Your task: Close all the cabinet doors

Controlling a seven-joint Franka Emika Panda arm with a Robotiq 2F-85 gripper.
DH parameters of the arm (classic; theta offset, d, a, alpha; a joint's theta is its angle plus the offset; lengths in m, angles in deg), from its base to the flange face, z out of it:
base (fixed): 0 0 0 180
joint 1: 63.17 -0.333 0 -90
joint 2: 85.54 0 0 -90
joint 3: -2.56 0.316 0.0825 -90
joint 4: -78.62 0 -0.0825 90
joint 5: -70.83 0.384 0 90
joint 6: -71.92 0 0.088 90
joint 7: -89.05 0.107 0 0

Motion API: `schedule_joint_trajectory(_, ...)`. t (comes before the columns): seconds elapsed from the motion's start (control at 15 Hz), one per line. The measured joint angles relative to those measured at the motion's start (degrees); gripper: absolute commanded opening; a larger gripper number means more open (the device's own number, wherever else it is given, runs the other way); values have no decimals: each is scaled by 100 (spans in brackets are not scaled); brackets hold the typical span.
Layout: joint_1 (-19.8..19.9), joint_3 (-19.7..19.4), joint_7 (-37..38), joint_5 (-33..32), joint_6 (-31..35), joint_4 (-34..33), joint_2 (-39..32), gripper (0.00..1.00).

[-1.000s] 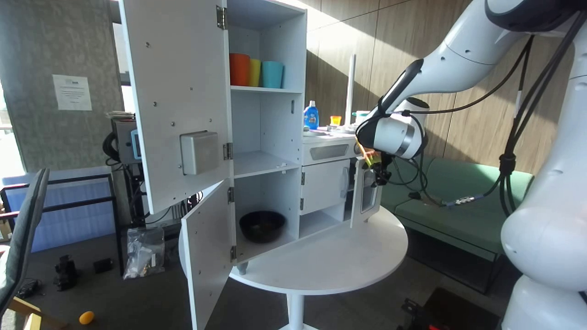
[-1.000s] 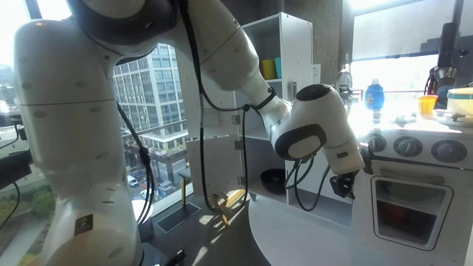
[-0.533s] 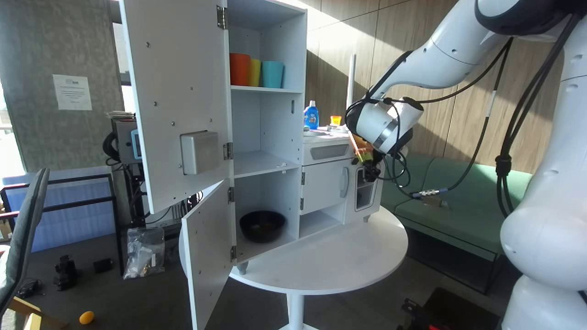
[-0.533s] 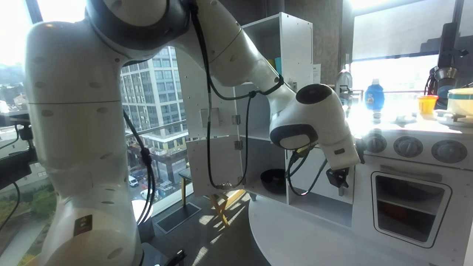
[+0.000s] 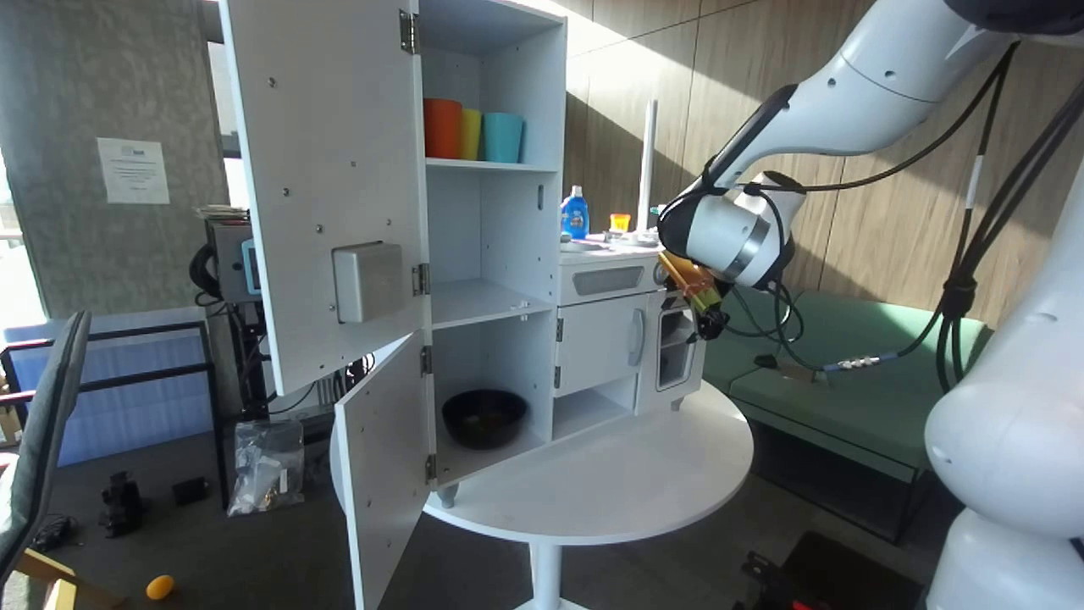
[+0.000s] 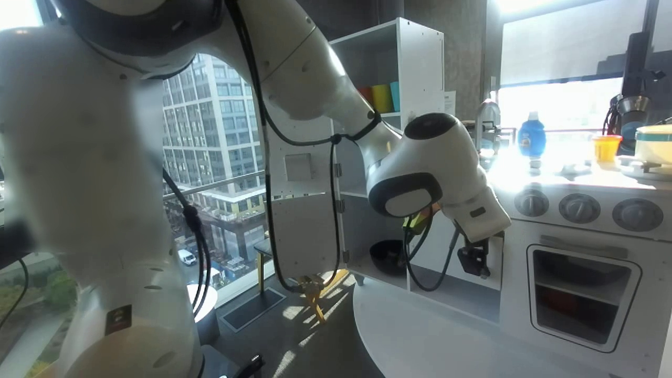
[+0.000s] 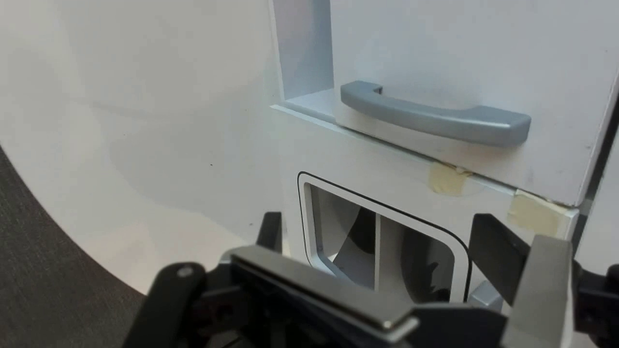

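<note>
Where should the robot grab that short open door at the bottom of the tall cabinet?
Probably by the upright free edge of the short door, opposite the hinges. Coming straight at that edge, with the fingers on either face, looks best: the door is flat and thin, stands swung wide open, and shows no handle on its inner face.

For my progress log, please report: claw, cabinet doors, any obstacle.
Claw open, empty. Tall cabinet door, lower cabinet door both open. Black bowl in bottom compartment, seemingly not blocking.
</note>
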Motion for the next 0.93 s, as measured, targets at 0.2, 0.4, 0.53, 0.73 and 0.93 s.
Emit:
schedule_joint_trajectory(0.2, 13, 178, 49, -1034, -470, 522, 850, 100)
schedule_joint_trajectory(0.4, -7, 499, 89, -1802, -1355, 844, 1757, 100)
schedule_joint_trajectory(0.53, -141, 704, 102, -2175, -2060, 1011, 2367, 100)
schedule_joint_trajectory(0.73, -515, 1117, 117, -2460, -3131, 1151, 3159, 100)
schedule_joint_trajectory(0.93, -1117, 1573, 129, -2470, -4036, 1097, 3598, 100)
